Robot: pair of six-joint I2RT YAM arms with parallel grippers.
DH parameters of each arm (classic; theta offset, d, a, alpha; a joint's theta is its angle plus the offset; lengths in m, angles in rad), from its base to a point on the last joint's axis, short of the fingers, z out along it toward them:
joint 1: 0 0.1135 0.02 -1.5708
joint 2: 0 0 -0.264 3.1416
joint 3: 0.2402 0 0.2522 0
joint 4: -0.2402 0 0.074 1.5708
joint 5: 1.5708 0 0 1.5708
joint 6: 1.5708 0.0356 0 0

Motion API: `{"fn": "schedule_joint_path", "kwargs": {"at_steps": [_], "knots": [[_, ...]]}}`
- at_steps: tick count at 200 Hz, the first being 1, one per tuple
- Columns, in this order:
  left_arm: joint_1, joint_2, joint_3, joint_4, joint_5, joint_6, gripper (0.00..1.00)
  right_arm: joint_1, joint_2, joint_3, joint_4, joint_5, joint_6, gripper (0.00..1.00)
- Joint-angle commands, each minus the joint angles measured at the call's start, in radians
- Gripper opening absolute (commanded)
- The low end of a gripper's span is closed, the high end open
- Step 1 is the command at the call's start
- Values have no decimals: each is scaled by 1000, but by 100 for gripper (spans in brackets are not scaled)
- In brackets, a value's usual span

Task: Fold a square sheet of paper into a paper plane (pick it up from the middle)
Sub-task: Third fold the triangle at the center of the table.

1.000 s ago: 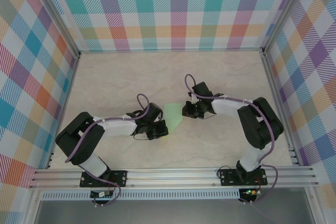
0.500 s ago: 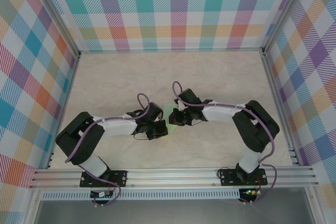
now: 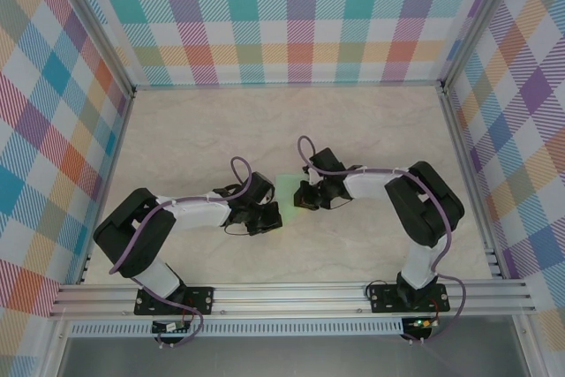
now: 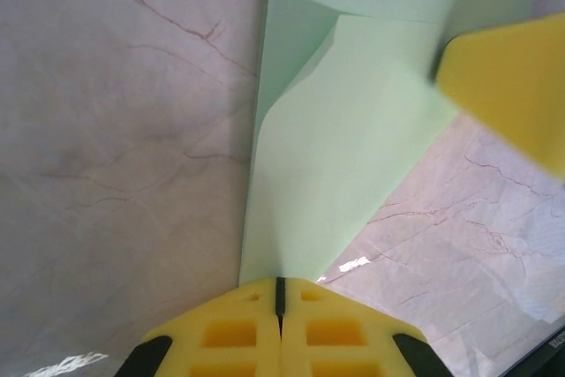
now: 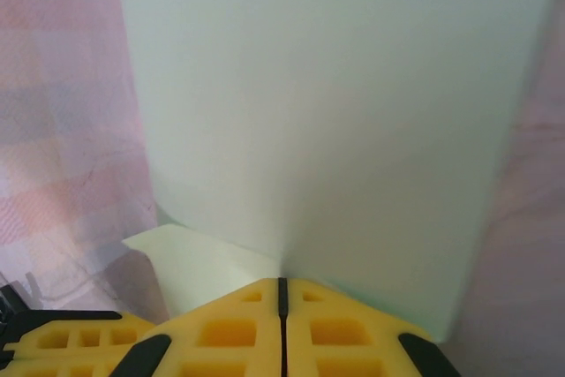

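Around both grippers spreads a pale marbled table (image 3: 194, 130), boxed on three sides by plaid walls (image 3: 291, 24) in pastel colours, with an aluminium rail (image 3: 291, 293) along its near edge. From that rail the left arm (image 3: 177, 214) and the right arm (image 3: 415, 205) bend inward, black and white, until their ends almost meet near the middle of the tabletop.

Between the two grippers lies the square sheet of paper (image 3: 287, 188) — pale mint green and partly folded. In the overhead view a small patch of it shows, just ahead of the left gripper (image 3: 269, 215) and just to the left of the right gripper (image 3: 303, 196).

From the left wrist, the left gripper (image 4: 280, 293) has its yellow fingers pressed together on the near edge of the paper (image 4: 344, 156), which rises away from the tips with one flap doubled over another. A yellow fingertip (image 4: 516, 86) of the right gripper touches the paper's far right side.

From the right wrist, the right gripper (image 5: 282, 287) is likewise clamped tight on the paper (image 5: 335, 103), which stands as a broad plain sheet straight ahead of the tips. Down and to the left of them sit a small folded corner (image 5: 194, 262) and the left gripper's yellow fingers (image 5: 71, 339).
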Motion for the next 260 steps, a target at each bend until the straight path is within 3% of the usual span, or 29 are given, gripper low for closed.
{"fn": "schedule_joint_path", "kwargs": {"at_steps": [1,39,67,109,180,221,260], "knots": [[-6,16,-14,-117,-47,15,6,-69,-39,-28,12,31,-65,7],[-7,13,-12,-114,-48,16,5,-69,-194,-70,53,8,-15,8],[-7,14,-7,-114,-47,17,5,-21,-227,-111,75,-6,47,9],[-7,16,2,-115,-45,19,6,61,-138,-96,115,-19,115,9],[-7,-30,32,-116,-39,41,6,69,-20,-51,87,1,137,8],[-7,-91,72,-1,-15,50,10,69,-7,-53,27,36,137,8],[-5,-14,80,67,1,42,11,68,19,-39,6,36,152,7]]}}
